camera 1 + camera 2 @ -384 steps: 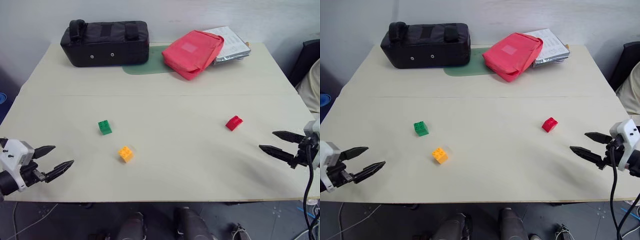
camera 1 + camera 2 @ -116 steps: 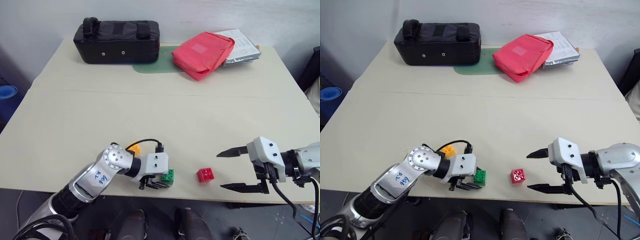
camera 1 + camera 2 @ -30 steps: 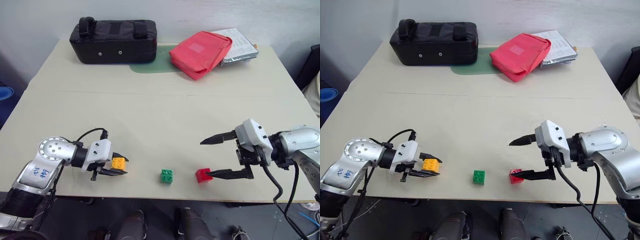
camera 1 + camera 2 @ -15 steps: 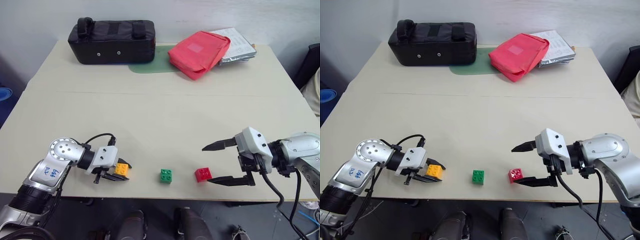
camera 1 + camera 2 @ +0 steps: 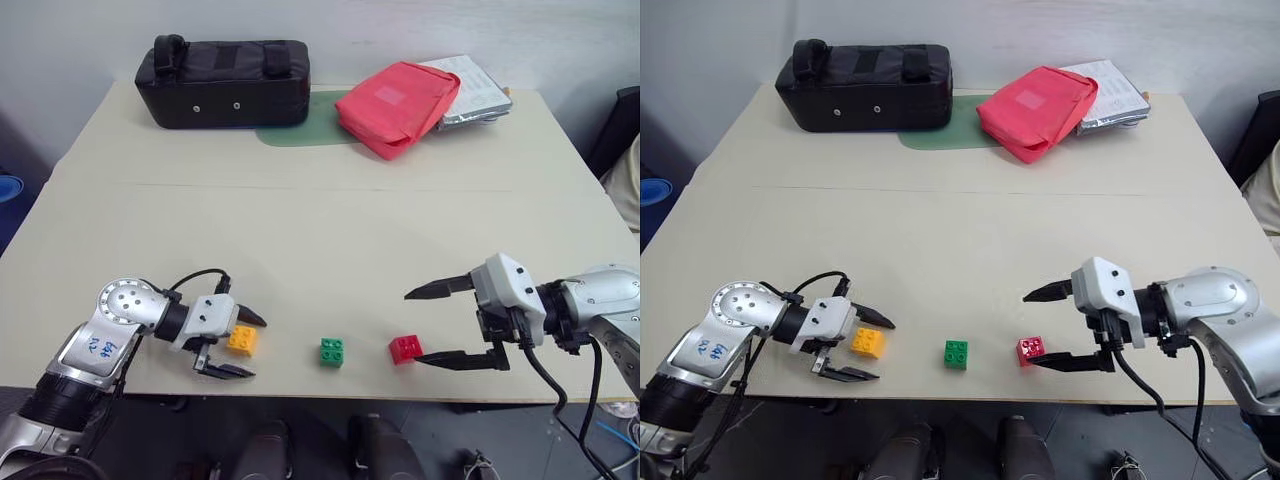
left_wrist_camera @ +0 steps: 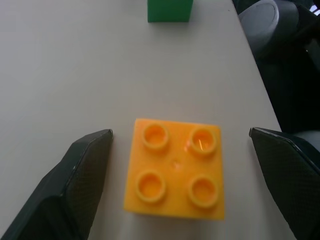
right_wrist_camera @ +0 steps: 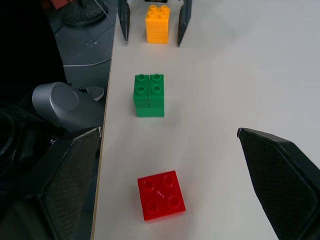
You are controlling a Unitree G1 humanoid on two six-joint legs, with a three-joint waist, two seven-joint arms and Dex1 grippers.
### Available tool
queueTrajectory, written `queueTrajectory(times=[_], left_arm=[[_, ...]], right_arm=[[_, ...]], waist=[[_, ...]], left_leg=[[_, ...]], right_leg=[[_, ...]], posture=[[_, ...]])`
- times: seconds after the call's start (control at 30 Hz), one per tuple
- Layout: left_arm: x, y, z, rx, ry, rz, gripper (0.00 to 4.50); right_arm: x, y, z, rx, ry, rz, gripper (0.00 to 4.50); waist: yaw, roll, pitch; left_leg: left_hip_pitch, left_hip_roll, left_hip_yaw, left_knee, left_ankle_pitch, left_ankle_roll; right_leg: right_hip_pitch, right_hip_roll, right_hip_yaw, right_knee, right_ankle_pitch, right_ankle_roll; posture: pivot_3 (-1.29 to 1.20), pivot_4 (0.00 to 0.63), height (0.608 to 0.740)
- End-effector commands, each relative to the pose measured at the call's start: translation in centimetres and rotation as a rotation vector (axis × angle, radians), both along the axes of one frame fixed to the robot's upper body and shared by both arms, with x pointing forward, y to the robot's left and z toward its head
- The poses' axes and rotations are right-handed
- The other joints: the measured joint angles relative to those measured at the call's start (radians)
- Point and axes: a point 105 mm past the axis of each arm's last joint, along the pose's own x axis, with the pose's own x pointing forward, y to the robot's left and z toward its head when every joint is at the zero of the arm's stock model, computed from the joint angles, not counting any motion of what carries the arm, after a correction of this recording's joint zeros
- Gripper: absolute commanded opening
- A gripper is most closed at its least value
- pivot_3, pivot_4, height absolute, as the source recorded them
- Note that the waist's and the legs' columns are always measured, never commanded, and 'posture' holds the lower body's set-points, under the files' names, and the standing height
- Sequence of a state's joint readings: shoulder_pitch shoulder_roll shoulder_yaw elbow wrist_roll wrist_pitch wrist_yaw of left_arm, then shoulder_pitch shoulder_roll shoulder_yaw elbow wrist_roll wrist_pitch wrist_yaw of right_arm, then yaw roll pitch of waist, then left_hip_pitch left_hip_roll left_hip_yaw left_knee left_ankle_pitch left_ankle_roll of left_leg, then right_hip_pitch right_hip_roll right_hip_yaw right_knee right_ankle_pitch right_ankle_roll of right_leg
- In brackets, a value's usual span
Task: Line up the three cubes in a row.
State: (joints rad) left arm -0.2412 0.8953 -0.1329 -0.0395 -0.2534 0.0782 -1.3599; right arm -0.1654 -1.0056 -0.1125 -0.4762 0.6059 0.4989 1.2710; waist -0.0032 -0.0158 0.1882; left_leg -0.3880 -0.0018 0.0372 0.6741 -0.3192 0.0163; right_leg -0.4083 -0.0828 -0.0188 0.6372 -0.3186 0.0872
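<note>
Three studded cubes stand in a row along the table's near edge: yellow-orange (image 5: 241, 341), green (image 5: 333, 352) and red (image 5: 405, 349). My left gripper (image 5: 246, 345) is open, one finger on each side of the yellow-orange cube (image 6: 174, 168) with a gap at both sides. My right gripper (image 5: 416, 326) is open too, its fingers spread above the red cube (image 7: 161, 194), clear of it. In the right wrist view the green cube (image 7: 149, 94) and the yellow-orange cube (image 7: 158, 23) lie beyond the red one.
A black bag (image 5: 223, 81), a red pouch (image 5: 396, 104), a green mat (image 5: 300, 125) and a stack of papers (image 5: 476, 90) lie along the table's far edge. The cubes sit close to the near edge (image 5: 340, 399).
My left gripper has opened and let go of the yellow-orange cube, which now rests on the table. The right gripper has kept still.
</note>
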Motion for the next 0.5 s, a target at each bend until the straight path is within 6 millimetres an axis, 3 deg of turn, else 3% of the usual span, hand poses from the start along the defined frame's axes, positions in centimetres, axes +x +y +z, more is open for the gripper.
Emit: queueTrajectory(times=[0.03, 0.17, 0.3, 0.4, 0.5], left_arm=[[-0.9, 2.0, 3.2, -0.023, -0.019, 0.048, 4.46], [-1.7, 4.6, 5.9, -0.031, 0.006, 0.161, 4.46], [-2.7, 8.2, 9.3, -0.016, 0.044, 0.284, 4.46], [-2.9, 8.7, 10.0, 0.002, 0.023, 0.295, 4.46], [-3.0, 8.2, 9.6, 0.001, 0.018, 0.265, 4.46]], right_arm=[[-0.2, -2.4, 0.8, -0.006, -0.046, -0.083, 4.50], [-1.0, -5.2, 1.1, -0.001, -0.042, -0.161, 4.50], [-2.6, -9.3, 1.1, -0.034, 0.010, -0.227, 4.50], [-3.4, -10.6, 0.8, -0.039, 0.047, -0.239, 4.50], [-3.2, -10.2, 0.3, -0.024, 0.041, -0.233, 4.50]], waist=[[0.000, 0.000, 0.000], [0.000, 0.000, 0.000], [0.001, 0.000, 0.000], [0.000, 0.000, 0.000], [-0.001, 0.002, 0.001]], left_leg=[[-0.001, 0.000, 0.000, 0.000, 0.000, 0.000], [0.001, 0.000, 0.000, 0.000, -0.001, 0.002], [0.002, 0.000, 0.000, -0.002, -0.002, 0.003], [0.005, 0.000, 0.000, -0.006, -0.001, 0.004], [0.017, 0.000, 0.000, -0.012, -0.001, 0.004]], right_leg=[[0.000, 0.000, 0.000, 0.000, 0.000, 0.000], [0.001, 0.000, 0.000, -0.001, 0.000, 0.000], [0.002, 0.000, 0.000, -0.001, 0.000, 0.000], [0.004, -0.001, 0.000, -0.003, 0.000, 0.000], [0.016, -0.001, 0.000, -0.008, -0.001, -0.001]], posture=[[0.00, 0.150, 0.740], [0.00, 0.150, 0.740], [0.00, 0.150, 0.740], [0.00, 0.150, 0.740], [0.00, 0.150, 0.740]])
